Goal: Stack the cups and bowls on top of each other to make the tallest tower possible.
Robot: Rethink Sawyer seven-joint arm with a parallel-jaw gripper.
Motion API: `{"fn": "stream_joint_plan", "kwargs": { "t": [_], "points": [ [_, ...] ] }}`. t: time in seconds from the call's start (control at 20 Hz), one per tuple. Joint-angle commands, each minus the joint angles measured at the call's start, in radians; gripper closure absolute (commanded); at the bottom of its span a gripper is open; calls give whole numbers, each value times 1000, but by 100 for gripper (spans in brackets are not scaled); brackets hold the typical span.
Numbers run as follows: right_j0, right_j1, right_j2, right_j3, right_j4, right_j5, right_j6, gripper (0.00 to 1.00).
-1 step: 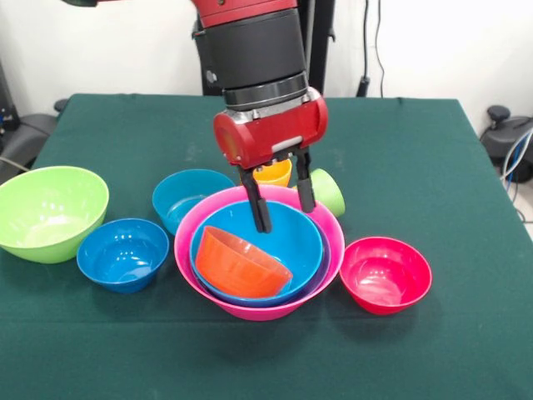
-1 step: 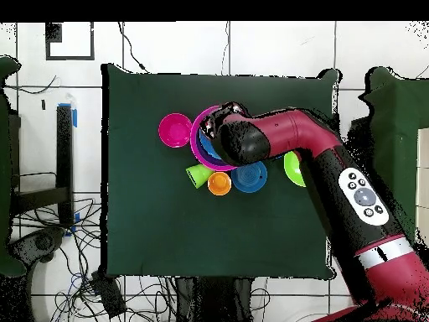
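The tower is a nested stack: a big pink bowl [image 1: 250,310] outermost, a thin purple rim [image 1: 323,265] inside it, then a sky blue bowl [image 1: 296,237]. A small orange bowl [image 1: 240,263] lies tilted inside the blue one. My gripper [image 1: 286,217] is open over the stack's near side, one finger [image 1: 257,204] above the blue bowl and the other by the pink rim. Behind the stack an orange cup [image 1: 275,173] stands, and a lime green cup [image 1: 330,192] lies on its side. From overhead, my arm [image 2: 276,138] covers most of the pink bowl [image 2: 195,138].
Loose bowls ring the stack: teal [image 1: 185,197], dark blue [image 1: 122,253], large lime green [image 1: 50,210] and red-pink [image 1: 386,273]. The overhead view shows the red-pink bowl [image 2: 175,130], green cup [image 2: 198,174], orange cup [image 2: 219,183] and teal bowl [image 2: 250,176].
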Motion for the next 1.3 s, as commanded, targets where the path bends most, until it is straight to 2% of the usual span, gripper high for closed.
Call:
{"fn": "stream_joint_plan", "kwargs": {
  "t": [0.05, 0.55, 0.85, 1.3],
  "points": [
    [-11, 49, -13, -56, -74, 157, -426, 0],
    [-27, 68, -15, -89, -77, 160, -479, 0],
    [-38, 102, -6, -143, -65, 183, -562, 0],
    [-30, 120, -11, -170, -55, 180, -589, 0]
  ]
}}
